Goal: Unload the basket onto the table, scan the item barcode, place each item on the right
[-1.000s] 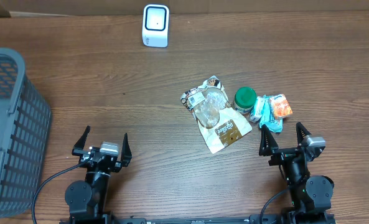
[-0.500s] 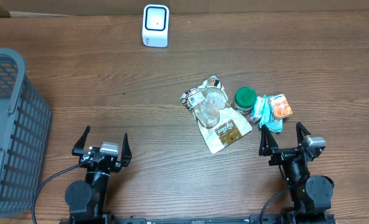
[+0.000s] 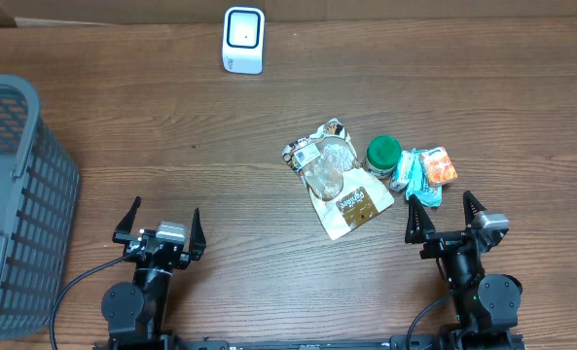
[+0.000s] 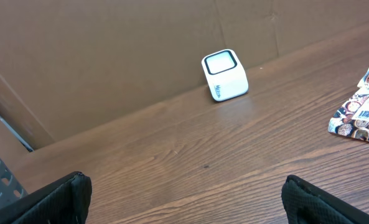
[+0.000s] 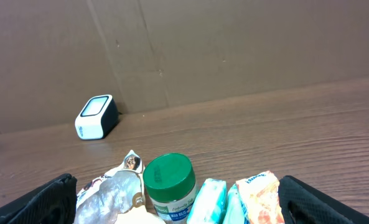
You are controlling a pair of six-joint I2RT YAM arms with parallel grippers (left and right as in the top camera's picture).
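Scanner [image 3: 243, 39] stands at the far edge of the surface [image 3: 171, 117]; bag [image 3: 342, 190], jar [image 3: 383, 154] and packets [image 3: 430, 170] cluster close together right of centre; left hand [image 3: 163, 222] and right hand [image 3: 440, 209] both gape wide and empty at the front; right hand sits just beside the packets.
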